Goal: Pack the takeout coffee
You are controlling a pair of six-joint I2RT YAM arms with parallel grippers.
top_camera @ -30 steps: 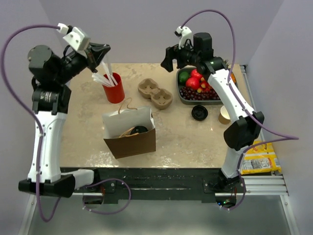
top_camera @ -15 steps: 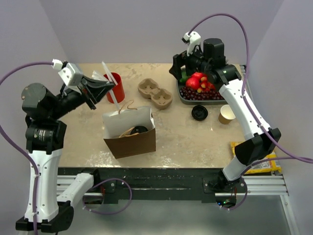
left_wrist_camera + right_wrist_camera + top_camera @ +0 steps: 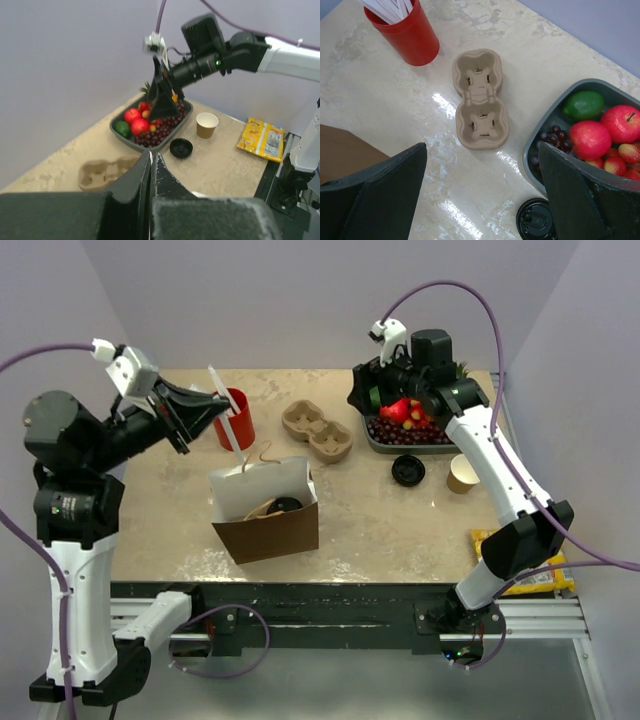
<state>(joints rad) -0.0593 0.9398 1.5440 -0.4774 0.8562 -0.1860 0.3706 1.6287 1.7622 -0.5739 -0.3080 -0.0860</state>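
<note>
Takeout coffee [image 3: 285, 505] apparently sits in the paper bag [image 3: 272, 532]; left gripper [image 3: 151, 167] pinches a straw [image 3: 233, 437], right gripper [image 3: 482, 165] gapes wide, empty.

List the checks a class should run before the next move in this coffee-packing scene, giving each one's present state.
1. Is the coffee inside the bag: ok, its black lid shows in there.
2. Is the bag upright with its mouth open: ok.
3. Grip of the left gripper on the straw: ok, shut on it.
4. Is the right gripper open, empty and away from the bag: ok.
5. Is the straw lined up over the bag's mouth: cannot tell; its lower end shows near the far rim.
</note>
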